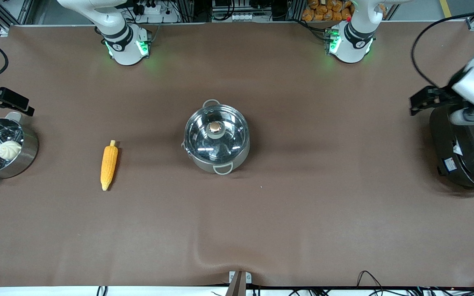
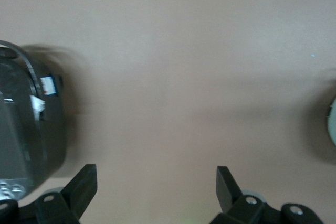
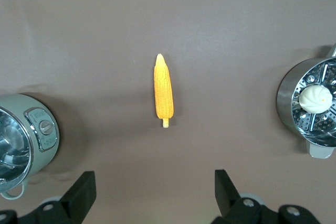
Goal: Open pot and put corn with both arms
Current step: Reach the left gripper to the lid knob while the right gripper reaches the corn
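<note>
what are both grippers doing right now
left gripper: open, empty, over the table by the rice cooker
right gripper: open, empty, above the table near the corn

Pale grey-green pot (image 1: 216, 142), glass lid (image 1: 215, 132), matt tablecloth (image 1: 303, 213)

Lidded grey-green pot (image 1: 216, 139) mid-table; yellow corn (image 1: 109, 165) flat beside it, apart.

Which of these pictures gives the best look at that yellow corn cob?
The right wrist view: the corn lies whole and close in the middle of it, kernels and pale tip plain. The front view shows the whole cob too, only smaller, between the steamer pot and the lidded pot. The left wrist view misses it entirely.
</note>
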You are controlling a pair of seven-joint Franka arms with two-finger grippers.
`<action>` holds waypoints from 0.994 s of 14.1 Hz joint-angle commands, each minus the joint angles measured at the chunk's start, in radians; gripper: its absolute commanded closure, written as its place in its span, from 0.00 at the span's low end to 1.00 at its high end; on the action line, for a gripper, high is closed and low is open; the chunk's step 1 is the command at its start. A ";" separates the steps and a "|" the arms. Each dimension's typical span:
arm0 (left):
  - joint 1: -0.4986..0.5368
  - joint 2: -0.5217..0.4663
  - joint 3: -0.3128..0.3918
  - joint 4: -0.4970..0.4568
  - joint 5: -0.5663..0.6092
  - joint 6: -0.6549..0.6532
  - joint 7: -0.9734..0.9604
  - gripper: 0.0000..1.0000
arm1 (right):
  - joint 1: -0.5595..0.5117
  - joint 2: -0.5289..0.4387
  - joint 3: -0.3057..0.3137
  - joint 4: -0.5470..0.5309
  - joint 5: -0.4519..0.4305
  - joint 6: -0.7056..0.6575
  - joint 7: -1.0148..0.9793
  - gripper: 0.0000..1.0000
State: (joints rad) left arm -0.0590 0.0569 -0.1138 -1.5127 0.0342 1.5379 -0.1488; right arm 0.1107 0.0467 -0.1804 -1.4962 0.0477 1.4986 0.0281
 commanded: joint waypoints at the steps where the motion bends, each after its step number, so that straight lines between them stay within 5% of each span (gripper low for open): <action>1: -0.112 0.058 -0.062 0.051 -0.013 -0.012 -0.237 0.00 | 0.006 0.013 -0.008 -0.009 0.012 0.040 -0.004 0.00; 4: -0.311 0.213 -0.093 0.165 -0.007 0.034 -0.651 0.00 | 0.007 0.031 -0.007 -0.061 0.011 0.132 -0.005 0.00; 8: -0.508 0.364 -0.081 0.207 -0.007 0.250 -1.090 0.00 | 0.007 0.090 -0.004 -0.134 0.012 0.271 -0.016 0.00; 14: -0.720 0.555 0.004 0.264 -0.002 0.413 -1.447 0.00 | 0.066 0.180 -0.002 -0.347 0.012 0.608 -0.017 0.00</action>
State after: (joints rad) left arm -0.6956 0.5573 -0.1718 -1.3048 0.0316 1.9211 -1.4854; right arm 0.1555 0.2241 -0.1780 -1.7674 0.0521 2.0172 0.0203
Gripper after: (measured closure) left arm 0.000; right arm 0.000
